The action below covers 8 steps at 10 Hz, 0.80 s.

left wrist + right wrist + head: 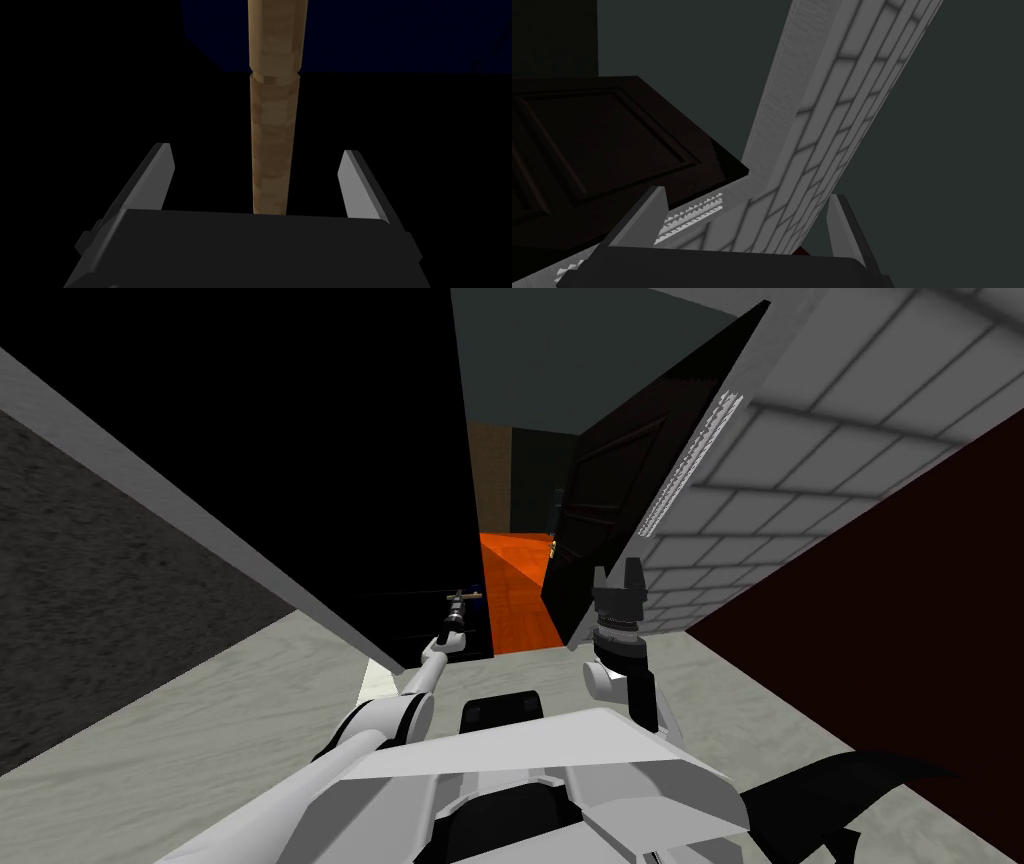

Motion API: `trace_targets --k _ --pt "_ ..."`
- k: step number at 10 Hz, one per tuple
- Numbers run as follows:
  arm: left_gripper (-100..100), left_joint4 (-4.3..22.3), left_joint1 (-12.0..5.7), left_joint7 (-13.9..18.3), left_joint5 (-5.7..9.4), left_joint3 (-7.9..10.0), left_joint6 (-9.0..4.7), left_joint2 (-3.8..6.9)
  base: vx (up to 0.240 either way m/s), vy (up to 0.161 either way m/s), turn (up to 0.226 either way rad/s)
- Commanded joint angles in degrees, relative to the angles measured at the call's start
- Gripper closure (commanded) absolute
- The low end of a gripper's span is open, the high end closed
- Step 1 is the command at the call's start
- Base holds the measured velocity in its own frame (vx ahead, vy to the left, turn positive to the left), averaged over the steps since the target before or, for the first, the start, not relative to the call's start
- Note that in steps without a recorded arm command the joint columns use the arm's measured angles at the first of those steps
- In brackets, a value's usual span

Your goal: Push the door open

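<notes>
Tan handle (275, 100) stands between the open left claw (256, 150) fingers; pushing the door (600, 508) may snag it. Right claw (617, 570) open.

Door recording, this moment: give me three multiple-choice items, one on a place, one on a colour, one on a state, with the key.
1. The dark door hangs on which side of the doorway?
A) right, by the white brick wall
B) left
C) flat on the ground
2. The floor beyond the doorway is:
A) blue
B) orange
C) green
3. Around the brown rod, the left jaws are:
A) shut on it
B) open, clear of its sides
C) shut beside it
Key: 1A, the head view shows it beside the bricks; 2B, an orange strip shows through the gap; 3B, the left wrist view shows gaps on both sides of the rod.
</notes>
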Motion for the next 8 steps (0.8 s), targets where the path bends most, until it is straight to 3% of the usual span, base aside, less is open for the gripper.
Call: trace_targets --k 1,2,3,8 --pt "-100 0.4 -0.20 -0.1 0.08 0.23 -0.09 -0.91 0.197 -0.019 -0.030" --pt "-100 0.4 -0.19 0.0 0.05 0.15 -0.09 -0.51 0.085 -0.018 0.000" --pt "100 0.4 -0.19 0.0 0.05 0.15 -0.09 -0.51 -0.009 0.006 0.004" --pt "100 0.4 -0.19 0.0 0.05 0.15 -0.09 -0.51 -0.007 0.003 -0.005"
